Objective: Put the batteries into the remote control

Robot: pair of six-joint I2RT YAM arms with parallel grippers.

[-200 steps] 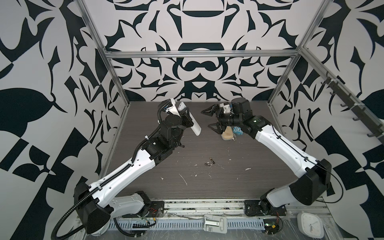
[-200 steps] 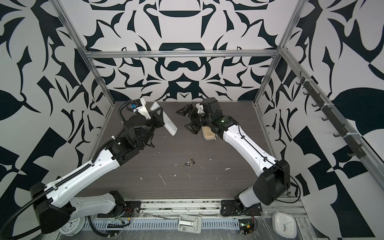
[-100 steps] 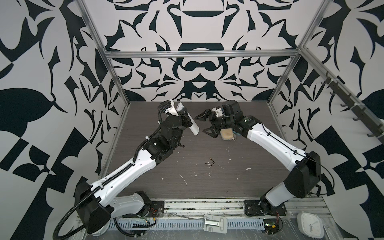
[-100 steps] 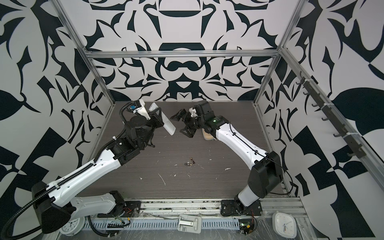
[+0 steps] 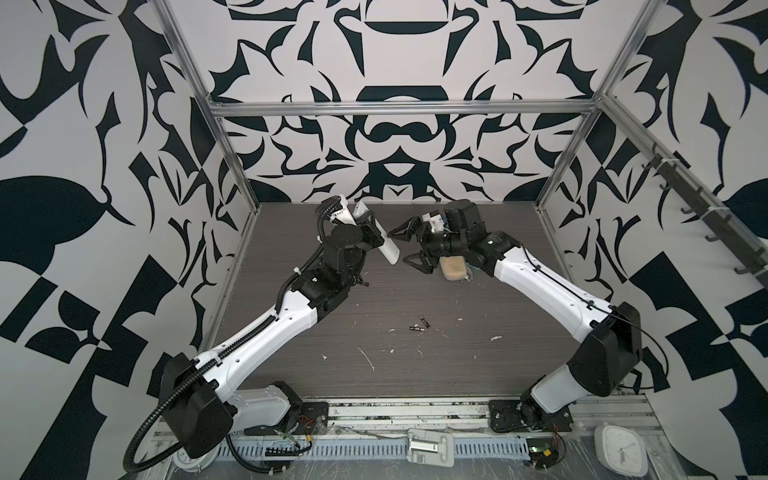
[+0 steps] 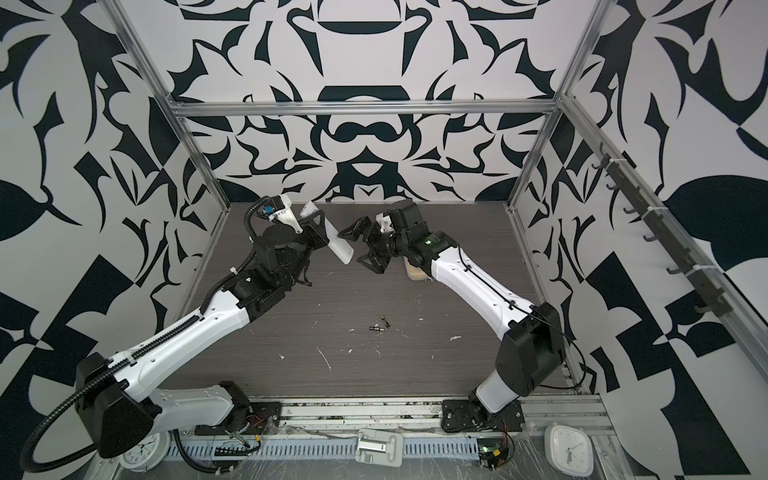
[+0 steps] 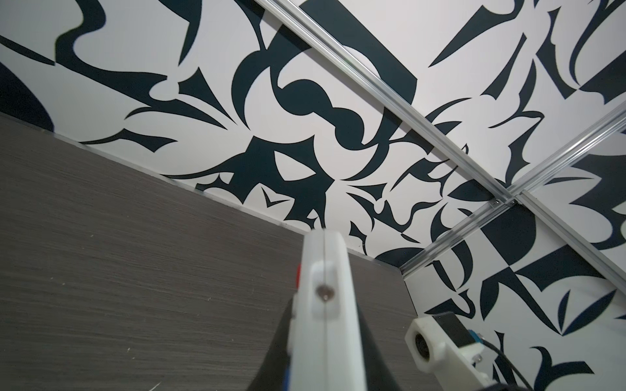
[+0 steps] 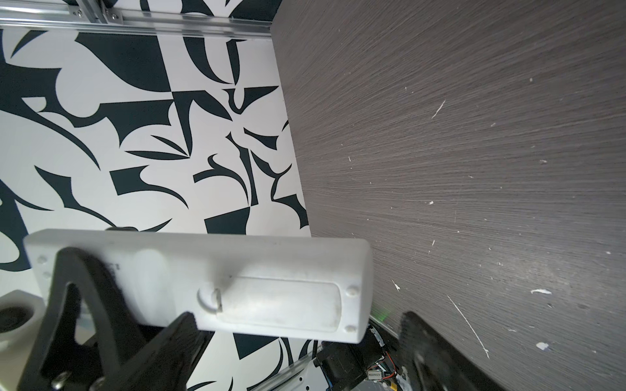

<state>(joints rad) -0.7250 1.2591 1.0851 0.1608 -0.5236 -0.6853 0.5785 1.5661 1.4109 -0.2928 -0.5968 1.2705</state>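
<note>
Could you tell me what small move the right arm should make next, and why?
Probably ease the open right gripper in until a fingertip meets the latch of the cover on the remote's back. The left gripper holds the remote off the table, the cover looks shut, and the batteries lie on the table, so opening it likely comes first.

This is a robotics lab test cell: black-and-white patterned panels (image 5: 415,62) on aluminium framing (image 5: 399,109) close in a dark woodgrain tabletop (image 5: 457,374) beyond the left gripper (image 5: 374,237) and the right gripper (image 5: 400,247) and out to either side of them. Well back from both, the arm bases (image 5: 528,415) are bolted to a metal rail (image 5: 415,405) beside bare wiring (image 5: 309,420) and a slotted cable duct (image 5: 353,449).
</note>
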